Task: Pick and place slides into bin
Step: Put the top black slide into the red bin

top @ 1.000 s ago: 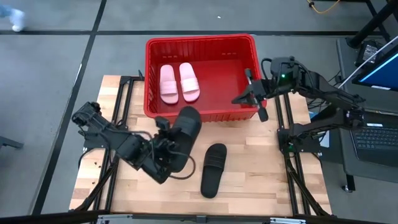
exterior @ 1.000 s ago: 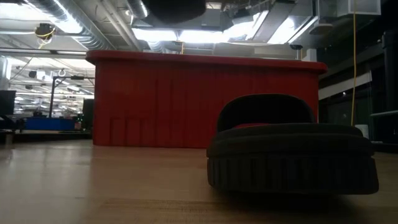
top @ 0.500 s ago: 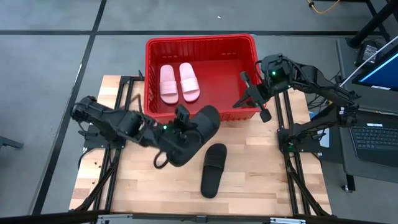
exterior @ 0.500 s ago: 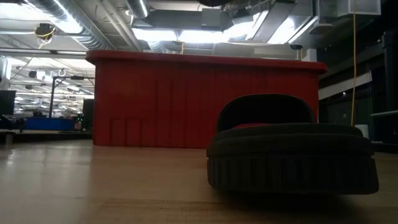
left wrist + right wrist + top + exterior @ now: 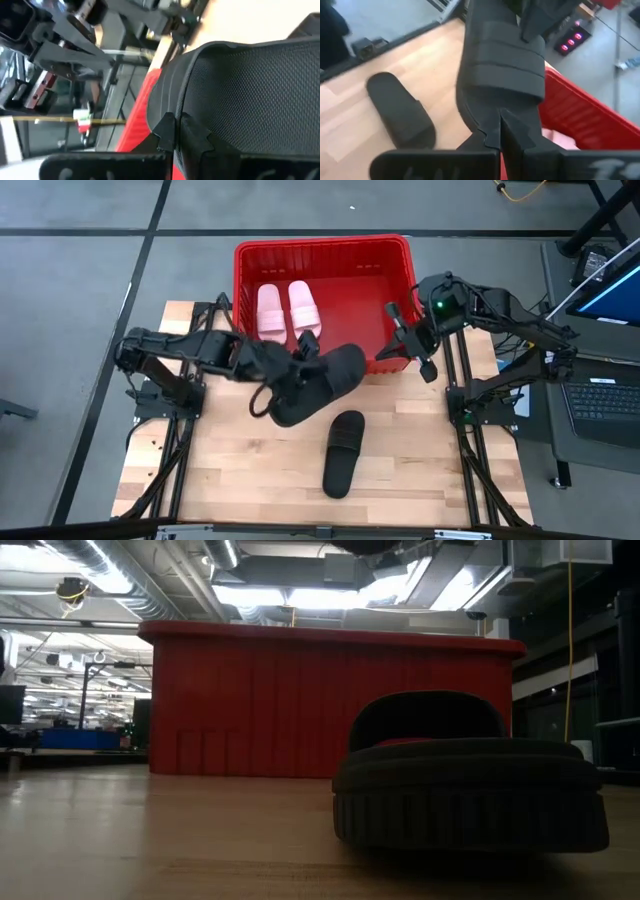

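Table: pale wooden top (image 5: 240, 470) on a dark frame, grey floor all around; in the low view a lit hall lies beyond it.
Black slide on the table: lies flat near the front edge (image 5: 342, 452), right of centre, apart from the bin; in the low view it fills the foreground (image 5: 470, 780), strap arching over the sole.
Left gripper: (image 5: 293, 372) reaches across from the left side and is pinched on the other black slide.
Held black slide: (image 5: 322, 382) raised above the table, tilted, its far end just at the bin's near wall; in the left wrist view its textured footbed (image 5: 250, 95) fills the right side of the frame.
Bin: red basket (image 5: 322, 246) at the far side of the table, ribbed wall facing the low camera (image 5: 320, 705).
Pink slides: two side by side (image 5: 287, 311) on the bin floor, toward its left side.
Right gripper: (image 5: 408, 348) over the bin's near right corner, fingers pressed together, holding nothing.
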### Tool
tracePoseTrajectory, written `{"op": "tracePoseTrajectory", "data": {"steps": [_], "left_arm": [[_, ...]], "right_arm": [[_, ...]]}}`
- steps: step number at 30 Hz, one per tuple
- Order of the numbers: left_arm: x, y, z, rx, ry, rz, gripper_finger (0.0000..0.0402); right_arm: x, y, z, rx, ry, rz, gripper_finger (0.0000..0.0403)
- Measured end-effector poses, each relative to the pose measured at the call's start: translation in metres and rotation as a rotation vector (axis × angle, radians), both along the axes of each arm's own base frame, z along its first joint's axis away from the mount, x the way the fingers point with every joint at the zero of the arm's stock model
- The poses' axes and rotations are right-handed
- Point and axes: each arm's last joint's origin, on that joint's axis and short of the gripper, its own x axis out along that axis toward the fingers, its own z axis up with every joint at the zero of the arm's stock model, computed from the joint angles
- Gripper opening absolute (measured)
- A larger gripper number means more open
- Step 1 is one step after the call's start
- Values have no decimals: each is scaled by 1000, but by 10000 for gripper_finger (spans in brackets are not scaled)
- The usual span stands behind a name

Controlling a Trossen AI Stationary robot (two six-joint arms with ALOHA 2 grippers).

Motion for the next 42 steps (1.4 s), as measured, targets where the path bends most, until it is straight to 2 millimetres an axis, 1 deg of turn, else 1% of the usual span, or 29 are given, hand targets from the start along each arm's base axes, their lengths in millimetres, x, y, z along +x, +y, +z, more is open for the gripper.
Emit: {"op": "tracePoseTrajectory", "data": {"steps": [4, 7, 9, 11, 15, 17, 20, 24, 31, 34, 37, 42], "left_arm": [[-5, 14, 10, -7, -35, -86, 4], [-9, 22, 17, -10, -63, -118, 4], [-12, 27, 19, -25, -65, -174, 4], [-14, 30, 20, -29, -55, -229, 4], [-18, 38, 22, -5, -48, -234, 4], [-20, 43, 21, -6, -31, -244, 4], [-22, 47, 19, -15, 0, -310, 4], [-27, 54, 20, -26, 13, -350, 4], [-36, 67, 23, -16, 2, -504, 4], [-37, 73, 22, -49, 0, -536, 4], [-39, 77, 21, -45, 14, -573, 5], [-40, 81, 20, -11, 17, -601, 5]], "right_arm": [[4, 9, 5, -80, 45, -53, 6], [10, 13, 7, -108, 94, -31, 6], [12, 15, 10, -119, 112, -14, 6], [14, 15, 11, -119, 132, -14, 6], [17, 14, 18, -143, 116, -44, 6], [16, 13, 22, -153, 106, -82, 6], [17, 16, 25, -198, 104, -145, 9], [17, 25, 24, -291, 109, -158, 38], [26, 42, 20, -324, 103, -72, 119], [31, 46, 17, -326, 103, -57, 144], [37, 49, 14, -356, 108, -26, 157], [47, 52, 6, -367, 133, -3, 160]]}}
